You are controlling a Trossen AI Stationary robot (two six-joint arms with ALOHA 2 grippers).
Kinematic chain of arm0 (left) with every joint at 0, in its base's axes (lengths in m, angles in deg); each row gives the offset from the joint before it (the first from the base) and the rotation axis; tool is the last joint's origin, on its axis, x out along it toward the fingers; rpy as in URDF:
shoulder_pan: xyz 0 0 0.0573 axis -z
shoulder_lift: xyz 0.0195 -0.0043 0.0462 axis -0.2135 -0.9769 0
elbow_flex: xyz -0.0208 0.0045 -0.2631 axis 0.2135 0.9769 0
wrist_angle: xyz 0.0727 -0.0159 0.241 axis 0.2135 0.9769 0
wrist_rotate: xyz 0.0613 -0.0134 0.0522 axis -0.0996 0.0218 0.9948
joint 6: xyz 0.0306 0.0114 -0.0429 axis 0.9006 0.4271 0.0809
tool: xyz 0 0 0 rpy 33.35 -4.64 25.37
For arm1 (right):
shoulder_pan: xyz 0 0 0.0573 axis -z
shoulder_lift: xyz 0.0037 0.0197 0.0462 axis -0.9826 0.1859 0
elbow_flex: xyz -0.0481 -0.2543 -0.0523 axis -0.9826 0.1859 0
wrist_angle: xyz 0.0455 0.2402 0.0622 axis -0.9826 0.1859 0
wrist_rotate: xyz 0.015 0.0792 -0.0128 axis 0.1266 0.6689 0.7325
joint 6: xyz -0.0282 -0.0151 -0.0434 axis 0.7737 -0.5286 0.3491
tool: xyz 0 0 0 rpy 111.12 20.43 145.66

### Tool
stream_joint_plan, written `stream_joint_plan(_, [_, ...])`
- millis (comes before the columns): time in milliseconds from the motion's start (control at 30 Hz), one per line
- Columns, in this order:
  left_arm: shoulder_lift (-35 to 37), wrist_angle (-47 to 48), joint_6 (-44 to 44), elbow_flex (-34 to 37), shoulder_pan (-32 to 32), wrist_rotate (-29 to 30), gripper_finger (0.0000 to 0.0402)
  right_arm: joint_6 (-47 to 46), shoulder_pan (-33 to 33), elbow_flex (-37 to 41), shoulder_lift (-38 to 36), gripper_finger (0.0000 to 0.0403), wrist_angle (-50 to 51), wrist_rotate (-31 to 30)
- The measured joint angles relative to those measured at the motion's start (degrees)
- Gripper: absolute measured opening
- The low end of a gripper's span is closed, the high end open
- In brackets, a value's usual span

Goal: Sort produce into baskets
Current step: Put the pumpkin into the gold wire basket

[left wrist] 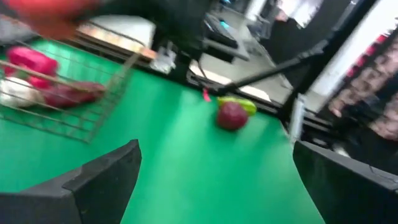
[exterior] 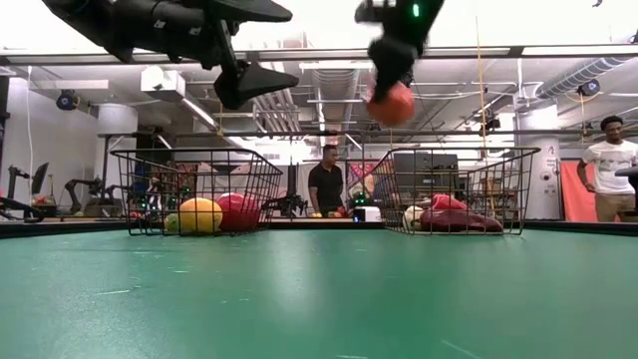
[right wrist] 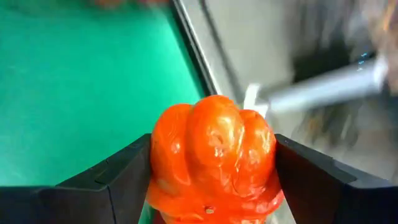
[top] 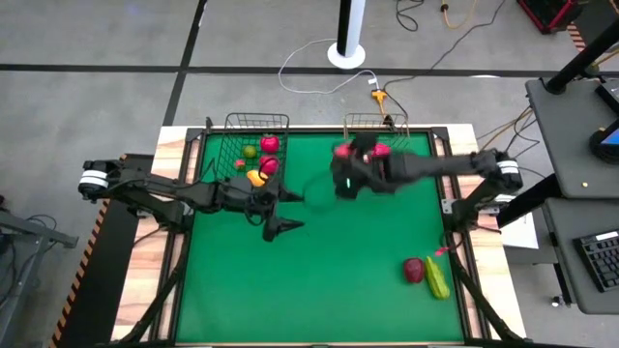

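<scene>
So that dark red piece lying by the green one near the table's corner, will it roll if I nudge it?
Probably. The dark red piece looks round and smooth, so a nudge may send it rolling on the flat green table. The green one touching it may stop it on that side. It likely weighs little, being small.

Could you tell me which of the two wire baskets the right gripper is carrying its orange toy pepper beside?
The copper-brown basket, at the table's far edge on the right arm's side. The right gripper holds the orange pepper near it; the black basket sits by the left gripper.

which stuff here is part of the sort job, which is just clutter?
Job: black basket, copper basket, orange pepper in right gripper, red fruit and green veg on the mat.
Clutter: floor cables, white pole base, keyboard.
</scene>
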Motion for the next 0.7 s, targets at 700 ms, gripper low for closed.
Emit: stream_joint_plan(700, [-2.2, -5.3, -0.9, 0.0, 2.8, -0.8, 0.0400, -18.1, 31.5, 7.8, 1.2, 0.0350, 5.1, 32.1])
